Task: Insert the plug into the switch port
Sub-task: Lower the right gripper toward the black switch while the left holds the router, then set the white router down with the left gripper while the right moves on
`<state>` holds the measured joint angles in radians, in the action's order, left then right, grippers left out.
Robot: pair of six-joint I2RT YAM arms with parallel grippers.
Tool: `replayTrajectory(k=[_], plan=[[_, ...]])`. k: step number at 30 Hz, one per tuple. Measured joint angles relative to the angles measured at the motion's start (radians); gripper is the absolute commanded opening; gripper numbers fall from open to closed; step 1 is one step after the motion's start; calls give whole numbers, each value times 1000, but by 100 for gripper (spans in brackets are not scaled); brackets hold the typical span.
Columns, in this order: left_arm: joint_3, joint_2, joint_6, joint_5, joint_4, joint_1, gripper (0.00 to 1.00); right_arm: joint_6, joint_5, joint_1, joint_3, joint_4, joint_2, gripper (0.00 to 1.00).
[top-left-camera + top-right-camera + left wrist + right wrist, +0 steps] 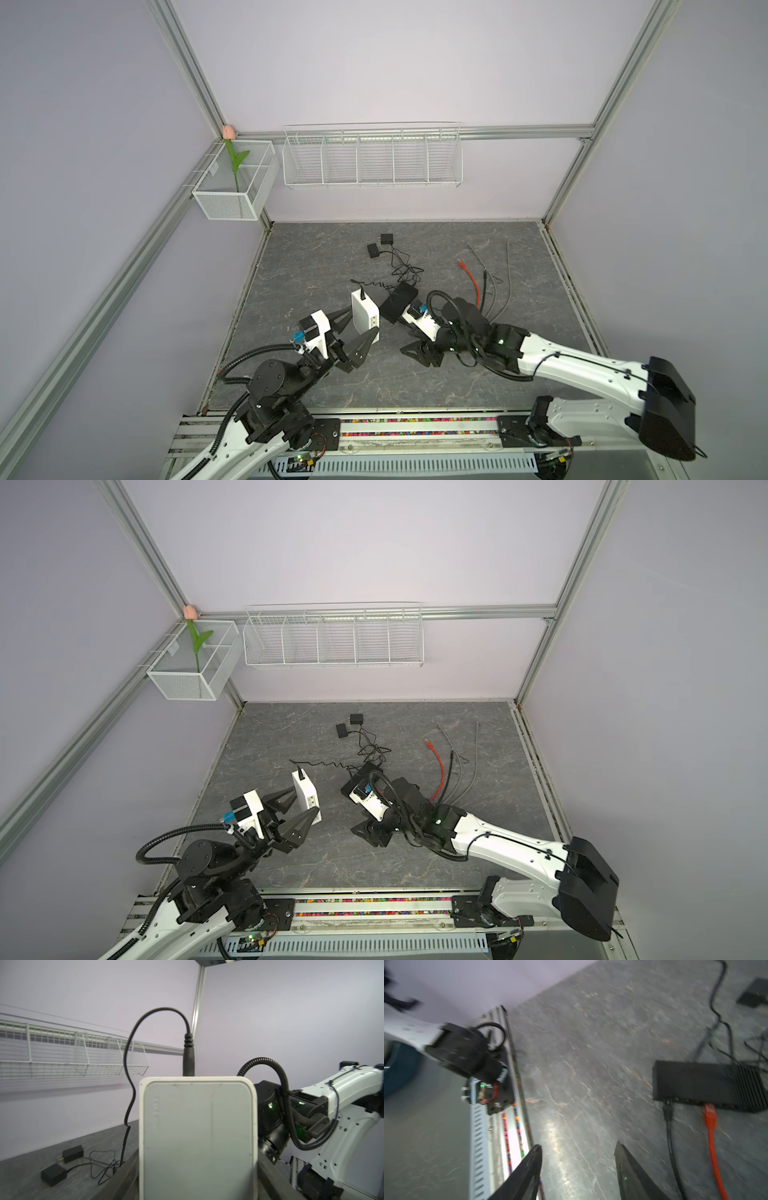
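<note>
Clear front, cluttered middle
We found bare mat (pixel 374 382) near the front edge; the black switch (pixel 399 296), tangled cords (pixel 405 270) and loose cables (pixel 493 291) blocked the middle.

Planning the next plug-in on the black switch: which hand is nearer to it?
Right. The right hand hangs open close to the black switch, on its port side; the left hand is farther off, clamped on the white switch.

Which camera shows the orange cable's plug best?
Right wrist view: the orange cable sits plugged into the black box, close up. Both top views show only its loose far end; the left wrist view shows none.
</note>
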<state>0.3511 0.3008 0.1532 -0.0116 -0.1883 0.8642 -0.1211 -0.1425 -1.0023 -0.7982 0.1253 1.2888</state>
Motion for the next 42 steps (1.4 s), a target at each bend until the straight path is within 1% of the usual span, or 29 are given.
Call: replayTrajectory(k=[4, 6, 11, 15, 20, 25, 33, 36, 42], plan=[[13, 99, -5, 115, 76, -22, 0, -23, 113, 4, 0, 23, 102, 59], [18, 141, 0, 143, 105, -64, 0, -30, 164, 15, 0, 31, 143, 59], [29, 184, 48, 145, 128, -210, 0, -29, 254, 55, -48, 72, 287, 54], [53, 177, 57, 154, 158, -261, 0, -16, 355, 58, -121, 122, 394, 54], [105, 154, 54, 205, 224, -286, 0, 2, 475, 58, -177, 183, 448, 53], [132, 152, 42, 254, 259, -295, 0, 11, 571, 58, -233, 228, 507, 50], [132, 151, 25, 275, 295, -295, 0, 37, 725, 94, -341, 278, 605, 47], [131, 148, 25, 273, 295, -295, 0, 59, 743, 125, -370, 290, 628, 47], [122, 165, 26, 254, 295, -295, 0, 116, 743, 194, -452, 325, 680, 46]])
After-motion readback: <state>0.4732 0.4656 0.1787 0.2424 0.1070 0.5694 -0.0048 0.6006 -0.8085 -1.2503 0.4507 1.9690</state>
